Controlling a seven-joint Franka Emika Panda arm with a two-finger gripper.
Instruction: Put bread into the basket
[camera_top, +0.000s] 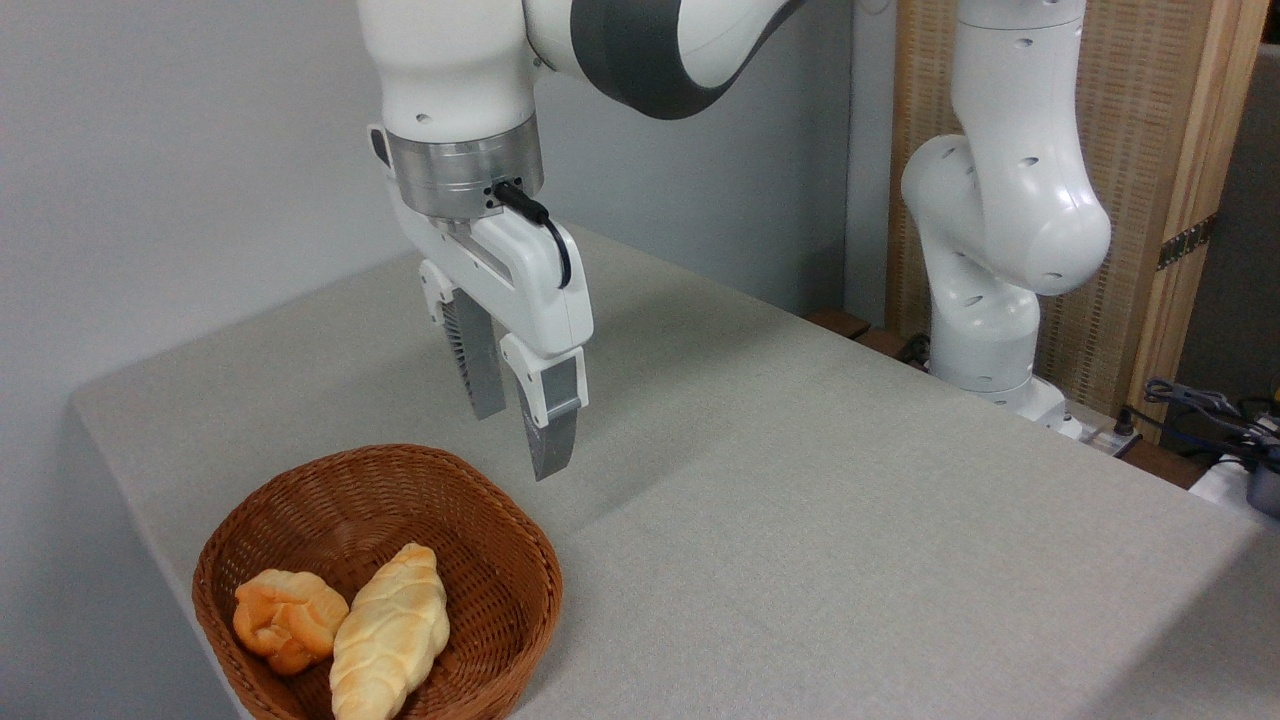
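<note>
Already your bread (390, 635) lies inside the basket (520, 560), leaning against the orange roll (288, 618) with one end propped on the wicker wall. Your tool (520, 425) hangs empty above the rim, jaws parted, over the grey surface (850, 520).

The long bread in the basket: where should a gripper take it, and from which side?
Probably across the middle of the bread, coming from above. It lies flat and slanted in the basket, ends narrow, with the small roll touching its left side, leaving little finger room there.
</note>
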